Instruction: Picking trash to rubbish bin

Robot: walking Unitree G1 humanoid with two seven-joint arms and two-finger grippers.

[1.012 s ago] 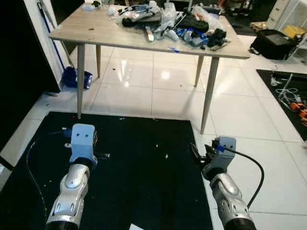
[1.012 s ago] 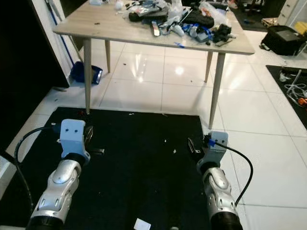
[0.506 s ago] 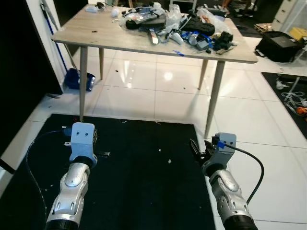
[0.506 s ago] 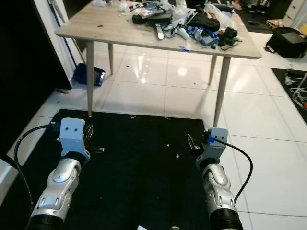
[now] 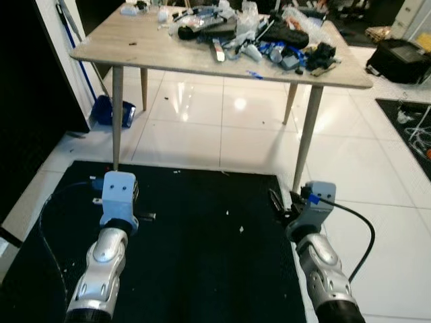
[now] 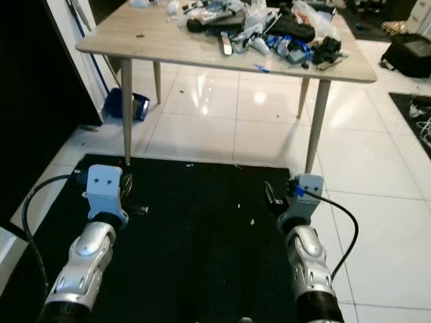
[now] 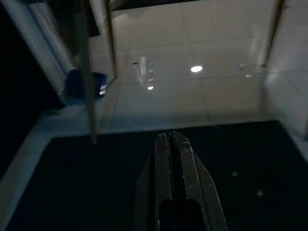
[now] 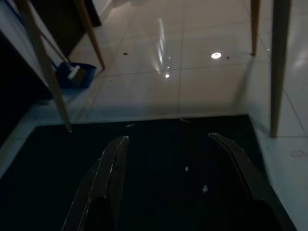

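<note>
Apparently scraps (image 6: 252, 221) lie on the mat (image 6: 195, 256) beside the spread right tool (image 6: 271, 196).

Open black mat (image 5: 202, 256) ahead, table legs (image 5: 306, 145) at its far edge, cluttered tabletop (image 5: 155, 44) above

No text, label or number can be read

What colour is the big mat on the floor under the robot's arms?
Black. The mat shows best in the right eye view, lying on white tiles.
</note>
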